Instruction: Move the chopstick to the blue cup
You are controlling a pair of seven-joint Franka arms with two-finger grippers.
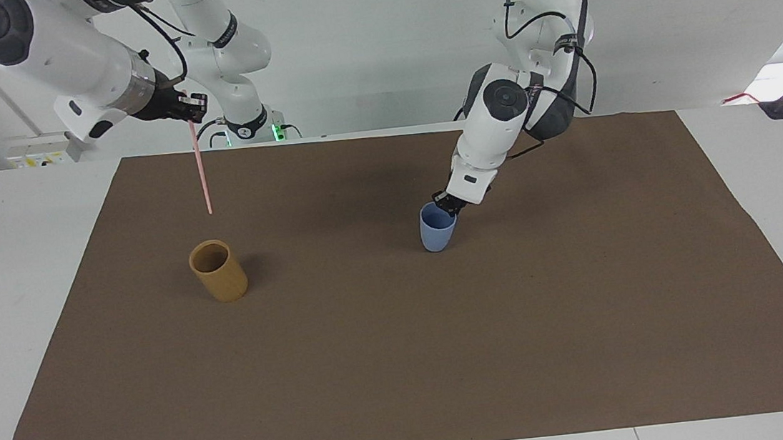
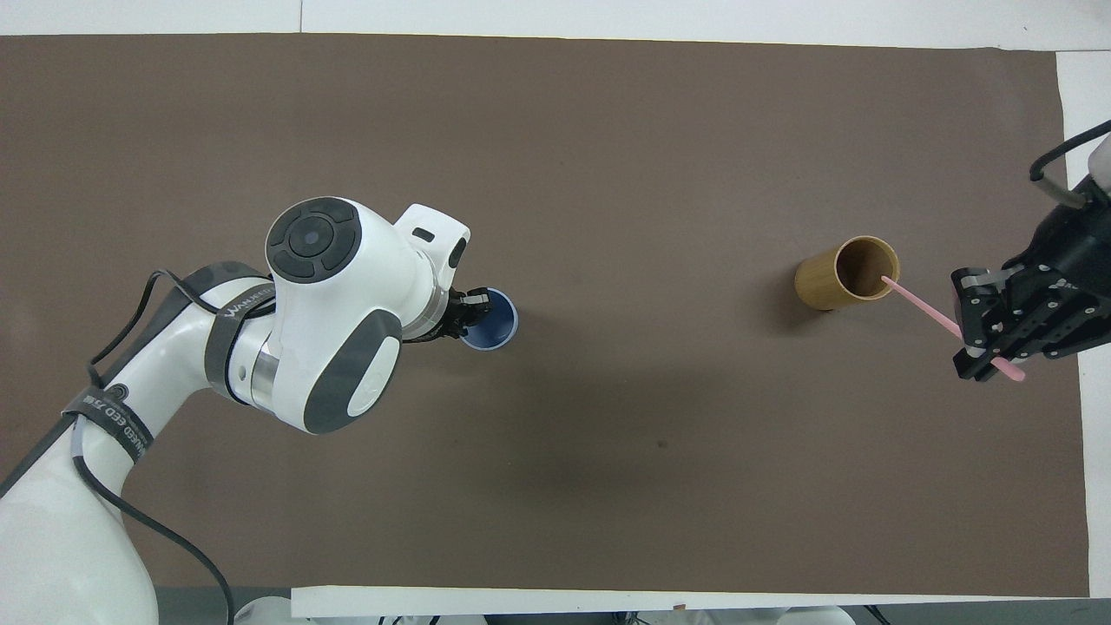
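On my screens the right tool (image 1: 190, 108) is up in the air over the right arm's end of the surface (image 1: 405, 362), its fingers clamped on the top end of the chopstick (image 1: 200, 168). The chopstick hangs nearly upright, and its lower tip is clear above the bamboo cup (image 1: 218, 270), not inside it. That cup stands upright on the brown mat (image 2: 608, 156), empty as far as I can see from overhead.

My left tool (image 1: 444, 202) is down at the blue cup (image 1: 437, 228), pinching its rim on the left side as seen from overhead, one finger inside the mouth and one outside. The blue cup (image 2: 491, 319) is upright near the middle of the mat, well apart from the bamboo cup (image 2: 846, 273). I cannot tell whether its base touches the mat.
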